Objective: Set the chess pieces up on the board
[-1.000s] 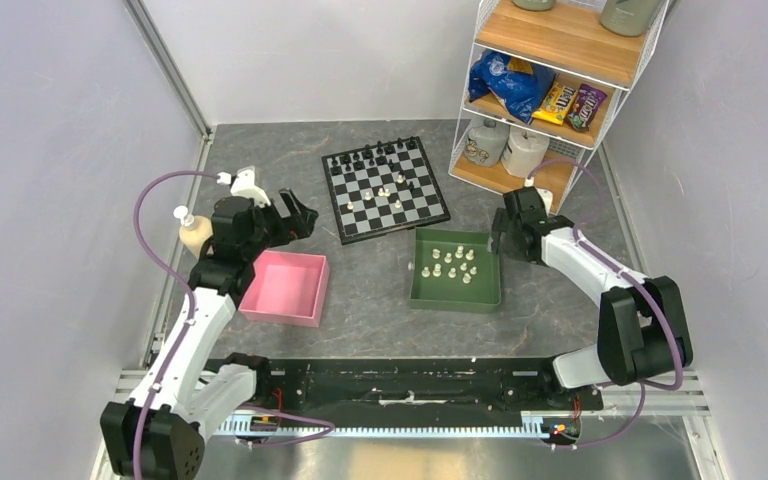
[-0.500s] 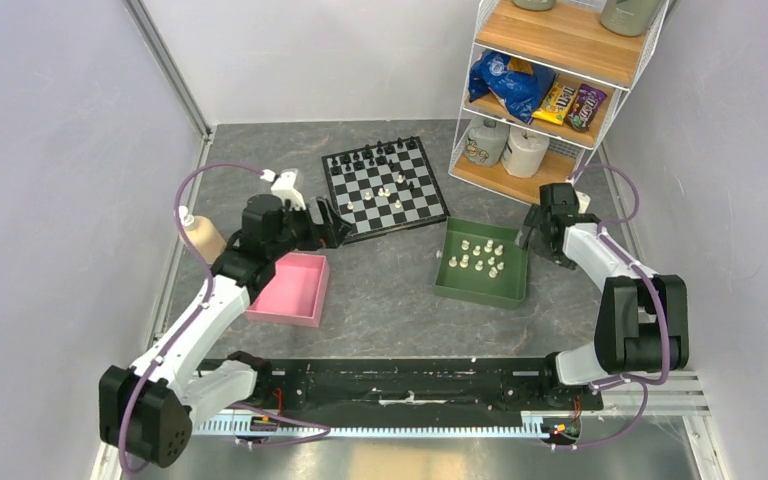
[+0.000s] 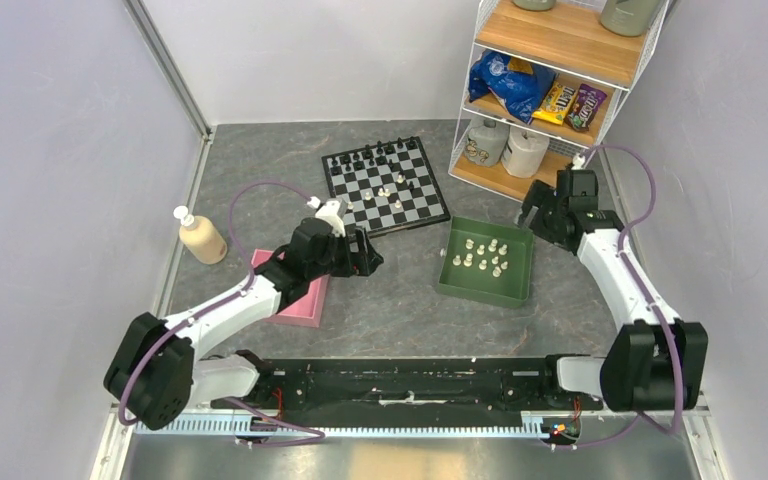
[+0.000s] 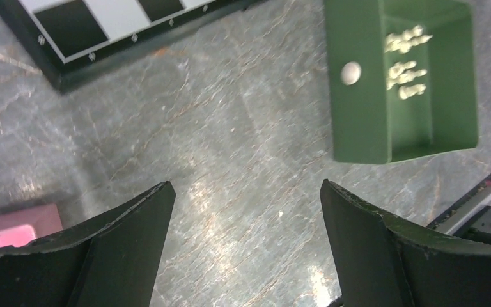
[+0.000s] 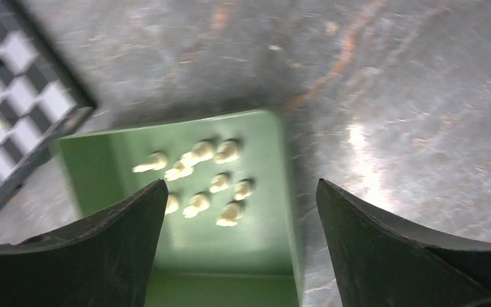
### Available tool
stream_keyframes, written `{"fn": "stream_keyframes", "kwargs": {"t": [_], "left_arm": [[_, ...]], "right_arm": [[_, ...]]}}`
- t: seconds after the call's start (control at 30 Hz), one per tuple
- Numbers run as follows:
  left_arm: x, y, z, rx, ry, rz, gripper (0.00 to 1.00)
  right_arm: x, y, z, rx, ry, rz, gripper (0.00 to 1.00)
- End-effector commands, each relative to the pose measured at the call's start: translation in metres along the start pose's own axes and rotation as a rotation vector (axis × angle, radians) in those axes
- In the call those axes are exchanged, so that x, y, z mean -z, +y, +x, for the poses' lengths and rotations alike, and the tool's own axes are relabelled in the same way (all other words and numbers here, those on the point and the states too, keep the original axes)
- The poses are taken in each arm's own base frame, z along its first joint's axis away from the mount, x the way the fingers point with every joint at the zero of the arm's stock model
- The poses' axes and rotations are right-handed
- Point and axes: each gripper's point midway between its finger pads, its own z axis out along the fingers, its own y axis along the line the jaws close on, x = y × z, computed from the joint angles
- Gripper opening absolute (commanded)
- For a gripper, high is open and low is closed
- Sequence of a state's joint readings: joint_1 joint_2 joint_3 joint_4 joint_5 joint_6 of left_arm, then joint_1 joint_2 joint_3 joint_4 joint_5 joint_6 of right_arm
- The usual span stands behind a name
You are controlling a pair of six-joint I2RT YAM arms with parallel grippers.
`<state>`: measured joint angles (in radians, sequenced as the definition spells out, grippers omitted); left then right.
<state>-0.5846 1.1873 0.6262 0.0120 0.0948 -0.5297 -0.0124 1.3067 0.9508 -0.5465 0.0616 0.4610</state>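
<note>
Cream-white chess pieces (image 3: 484, 256), roughly ten, stand loose in a cluster on the floor of the green tray (image 3: 480, 297). In the right wrist view the cluster (image 5: 198, 179) sits ahead and to the left of the right gripper (image 5: 241, 185). The fingers are spread wide and hold nothing. The board (image 3: 385, 187) lies ahead and to the left of this gripper, just beyond the tray's far corner. A row of black pieces stands along the board's far edge, and a few white pieces are scattered mid-board.

The left gripper (image 3: 370, 262) hovers over bare table (image 4: 230, 128), its fingers likewise parted and empty. From it the board's near corner (image 4: 102, 25) is ahead to the left, the green tray (image 4: 358, 128) ahead to the right, and the pink tray (image 4: 13, 227) close behind on the left.

Step in hand, as judged: fetching a white piece from the tray for placement, with the right gripper better positioned.

The next move calls for a shift over the tray, then a descent onto one piece at the cluster's edge. The fingers must narrow enough to clear its neighbours. The pieces appear to stand upright, so the piece can be set on its square without turning.
</note>
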Motion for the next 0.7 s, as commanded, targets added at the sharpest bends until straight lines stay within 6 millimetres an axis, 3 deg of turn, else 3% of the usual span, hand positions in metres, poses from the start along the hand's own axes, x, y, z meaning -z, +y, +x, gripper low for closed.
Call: {"fn": "stream_keyframes", "kwargs": {"t": [0.0, 0.17, 0.33, 0.5, 0.67], "left_arm": [[-0.010, -0.001, -0.005, 0.065, -0.064, -0.020, 0.91], [-0.007, 0.032, 0.007, 0.066, -0.054, -0.180, 0.89], [0.008, 0.067, 0.009, 0.046, -0.088, -0.356, 0.89], [0.018, 0.084, 0.008, 0.047, -0.104, -0.439, 0.89], [0.025, 0.097, 0.008, 0.064, -0.118, -0.486, 0.89]], "right_arm": [[0.046, 0.073, -0.002, 0.058, -0.017, -0.276, 0.91], [0.068, 0.140, 0.037, 0.140, 0.046, -0.434, 0.89], [0.065, 0.190, 0.083, 0.195, 0.126, -0.515, 0.87], [0.056, 0.227, 0.123, 0.287, 0.192, -0.526, 0.86], [0.046, 0.250, 0.146, 0.327, 0.215, -0.531, 0.85]]}}
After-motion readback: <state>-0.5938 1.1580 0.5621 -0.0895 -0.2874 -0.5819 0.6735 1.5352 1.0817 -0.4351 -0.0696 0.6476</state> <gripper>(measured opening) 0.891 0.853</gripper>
